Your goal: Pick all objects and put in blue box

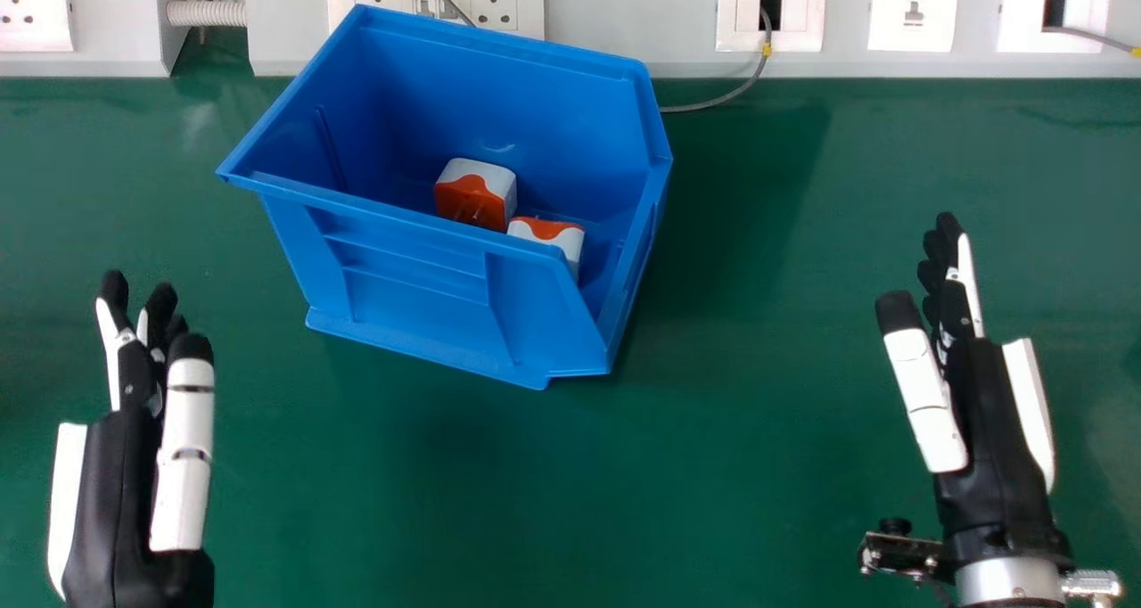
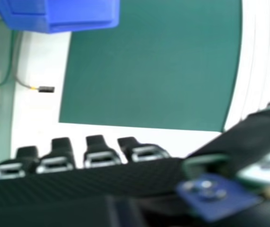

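While the blue box [image 1: 406, 274] sits upper ctr-left of frame on the green table [image 1: 553, 492], it holds an orange-&-white block [image 1: 471, 193] w/ a 2nd block [image 1: 557, 236] just beside, slightly lower right. Left hand [image 1: 111, 492], lower left: fingers straight, slightly apart. Right hand [image 1: 985, 412], lower right: same (thumb straight too, apart from fingers).

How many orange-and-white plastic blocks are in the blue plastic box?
2: one block near the middle of the box, another block right of it and nearer the robot. The near wall could hide more.
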{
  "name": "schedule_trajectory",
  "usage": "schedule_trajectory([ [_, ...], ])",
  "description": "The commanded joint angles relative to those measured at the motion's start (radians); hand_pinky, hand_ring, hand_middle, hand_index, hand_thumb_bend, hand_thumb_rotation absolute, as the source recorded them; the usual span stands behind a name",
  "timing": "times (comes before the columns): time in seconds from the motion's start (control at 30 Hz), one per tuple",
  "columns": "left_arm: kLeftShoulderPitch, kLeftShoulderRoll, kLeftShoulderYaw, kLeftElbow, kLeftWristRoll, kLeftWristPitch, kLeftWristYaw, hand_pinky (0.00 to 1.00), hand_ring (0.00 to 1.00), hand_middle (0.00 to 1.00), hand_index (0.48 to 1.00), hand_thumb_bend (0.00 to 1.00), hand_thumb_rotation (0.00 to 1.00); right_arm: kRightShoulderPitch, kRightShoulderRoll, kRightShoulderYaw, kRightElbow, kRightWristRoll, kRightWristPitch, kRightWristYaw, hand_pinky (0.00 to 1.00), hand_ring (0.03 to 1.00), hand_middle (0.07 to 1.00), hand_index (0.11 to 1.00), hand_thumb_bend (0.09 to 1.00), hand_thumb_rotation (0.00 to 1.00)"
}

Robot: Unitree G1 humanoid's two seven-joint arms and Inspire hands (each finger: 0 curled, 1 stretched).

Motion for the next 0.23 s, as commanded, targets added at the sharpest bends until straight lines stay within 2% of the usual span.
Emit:
schedule_trajectory([
  [0.0, 0.007, 0.005, -0.006, -0.017, 0.026, -0.027, 0.015, 1.0, 1.0, 1.0, 0.999, 0.2, 0.86, 0.005, -0.007, -0.015, -0.005, 0.01, -0.039, 0.002, 1.0, 1.0, 1.0, 1.0, 0.529, 1.0],
  [0.1, 0.006, 0.007, -0.006, -0.01, 0.03, -0.043, 0.019, 1.0, 1.0, 1.0, 1.0, 0.25, 0.86, 0.006, -0.003, -0.016, -0.002, 0.016, -0.042, 0.005, 1.0, 1.0, 1.0, 1.0, 0.526, 1.0],
  [0.13, 0.003, 0.01, -0.004, -0.004, 0.034, -0.053, 0.021, 1.0, 1.0, 1.0, 1.0, 0.25, 0.86, 0.006, -0.002, -0.016, -0.002, 0.017, -0.041, 0.005, 1.0, 1.0, 1.0, 1.0, 0.526, 1.0],
  [0.17, 0.001, 0.011, -0.002, 0.0, 0.046, -0.062, 0.028, 1.0, 1.0, 1.0, 1.0, 0.25, 0.87, 0.004, -0.002, -0.015, -0.001, 0.012, -0.041, 0.003, 1.0, 1.0, 1.0, 1.0, 0.525, 1.0],
  [0.2, 0.0, 0.01, -0.001, 0.0, 0.05, -0.062, 0.034, 1.0, 1.0, 1.0, 1.0, 0.25, 0.87, 0.002, -0.002, -0.015, 0.0, 0.009, -0.041, 0.001, 1.0, 1.0, 1.0, 1.0, 0.524, 1.0],
])
